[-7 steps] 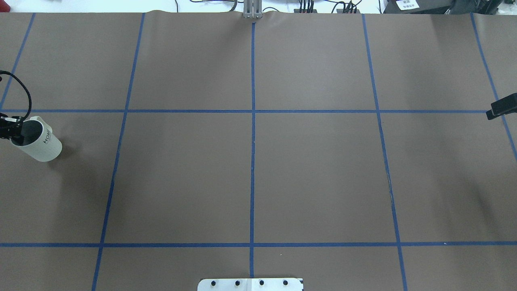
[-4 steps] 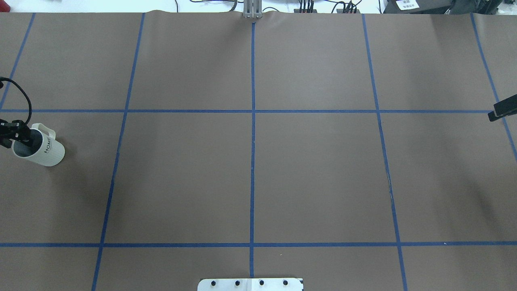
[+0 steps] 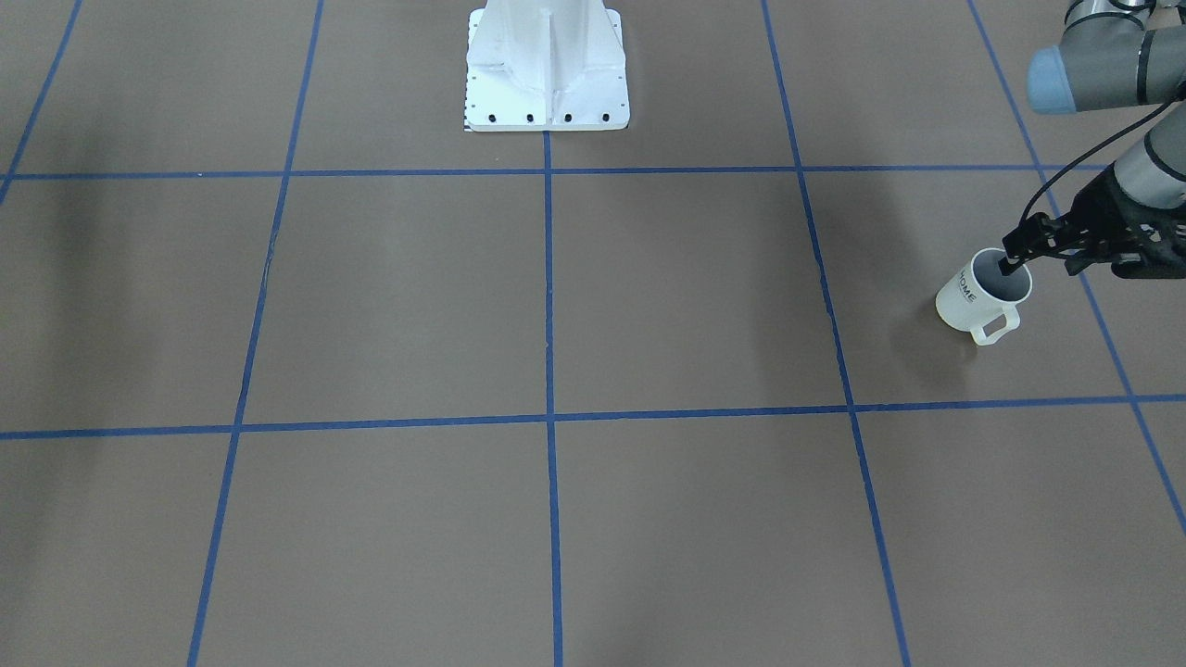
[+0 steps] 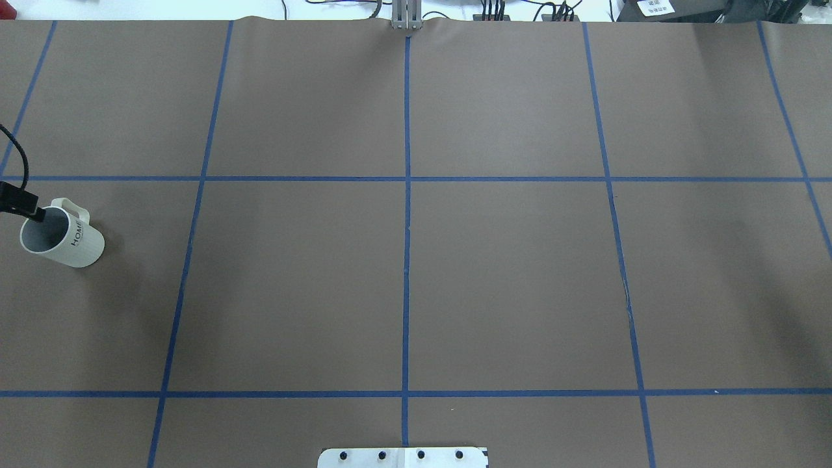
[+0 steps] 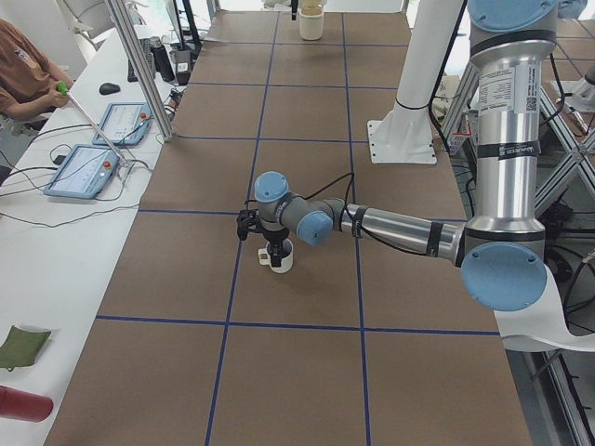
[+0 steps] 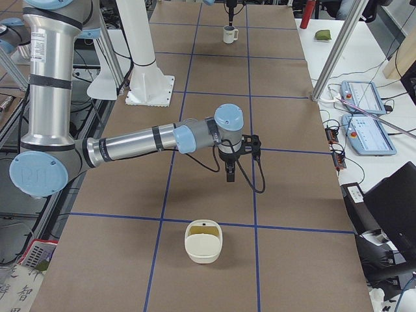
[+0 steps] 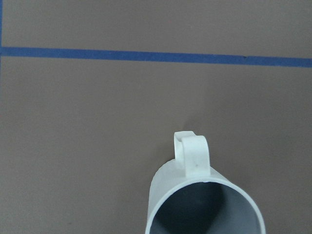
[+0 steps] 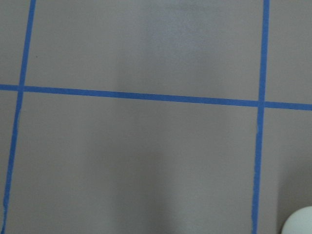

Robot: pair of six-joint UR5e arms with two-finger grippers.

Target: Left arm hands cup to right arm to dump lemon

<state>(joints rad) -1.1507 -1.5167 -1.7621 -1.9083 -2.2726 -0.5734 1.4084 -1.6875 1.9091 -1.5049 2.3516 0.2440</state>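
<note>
Left fingers (image 3: 1022,252) meet the upright cup (image 3: 968,301) at its rim; not clamped.

In the overhead view the cup (image 4: 62,237) stands on the table (image 4: 403,260) at the far left edge, mid-height, the left gripper (image 4: 37,214) at its upper-left rim (the robot's base plate (image 4: 403,457) lies bottom centre).
</note>
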